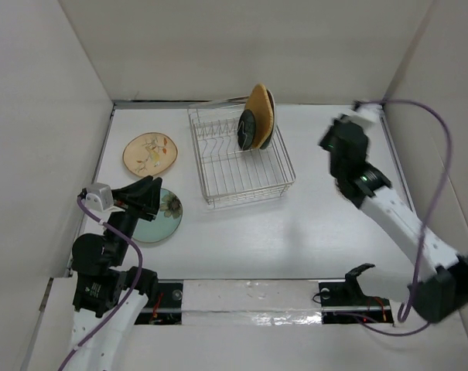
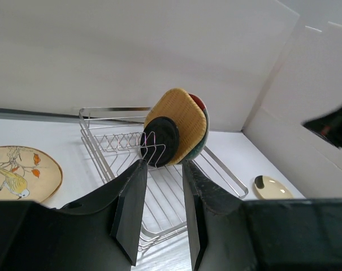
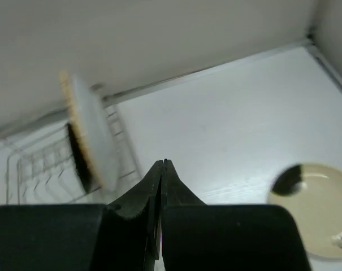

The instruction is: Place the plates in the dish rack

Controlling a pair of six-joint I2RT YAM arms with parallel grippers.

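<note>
The silver wire dish rack (image 1: 218,166) stands at the back centre. Three plates stand upright in its far right corner: the orange-tan rounded-square plate (image 1: 259,108), the small black plate (image 1: 247,130) in front of it, and the red-and-teal plate (image 1: 271,99) behind. The tan floral plate (image 1: 149,153) lies flat left of the rack. The pale green floral plate (image 1: 165,216) lies flat, partly under my left gripper (image 1: 155,197), which is open and empty above it. In the left wrist view the left gripper (image 2: 163,165) faces the rack (image 2: 103,113). My right gripper (image 1: 332,141) is shut and empty, right of the rack.
A small cream dish with a dark spot (image 3: 315,206) lies on the table at the right, near the side wall; it also shows in the left wrist view (image 2: 272,187). White walls close in the table at the back and on both sides.
</note>
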